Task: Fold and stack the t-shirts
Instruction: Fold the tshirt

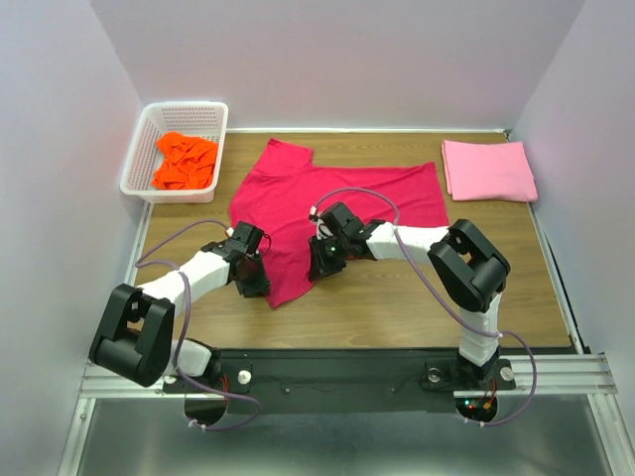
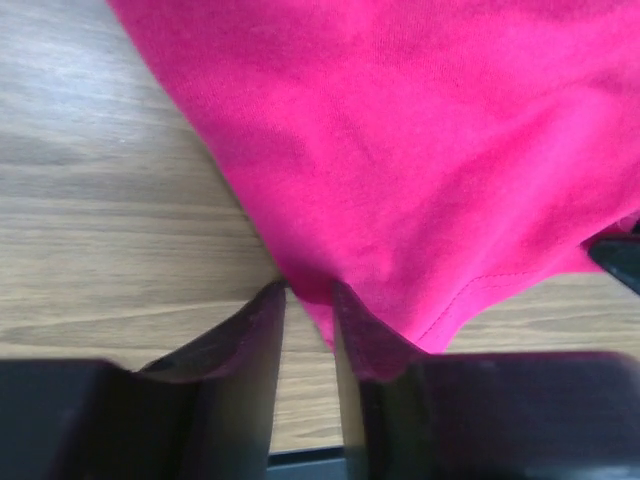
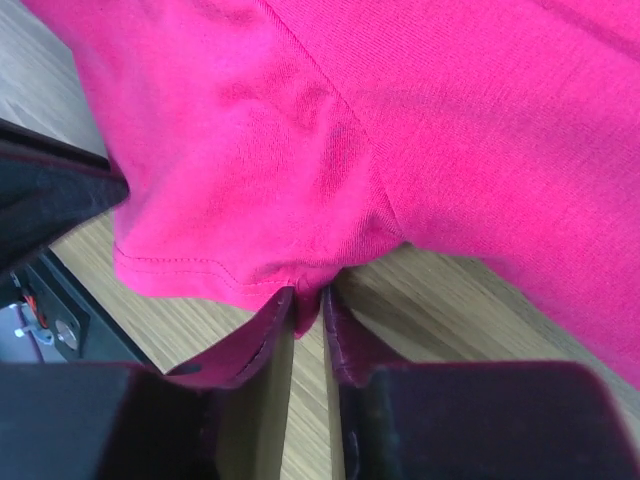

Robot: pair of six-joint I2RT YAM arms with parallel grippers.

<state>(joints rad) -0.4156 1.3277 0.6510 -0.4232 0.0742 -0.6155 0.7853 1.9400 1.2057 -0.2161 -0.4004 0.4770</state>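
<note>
The crimson-red t-shirt (image 1: 327, 193) lies spread on the wooden table, with its near corner drawn to a point. My left gripper (image 1: 254, 280) is at that corner's left edge; in the left wrist view its jaws (image 2: 308, 300) stand narrowly apart with the shirt's edge (image 2: 420, 150) between them. My right gripper (image 1: 325, 262) is at the corner's right edge, shut on a pinch of the hem (image 3: 306, 300). The light pink t-shirt (image 1: 488, 171) lies folded at the back right. The bright orange t-shirt (image 1: 186, 161) lies crumpled in the basket.
The white lattice basket (image 1: 141, 149) stands at the back left corner. White walls close in the table on three sides. Both forearms lie low over the near half of the table (image 1: 397, 297), with cables looping over them.
</note>
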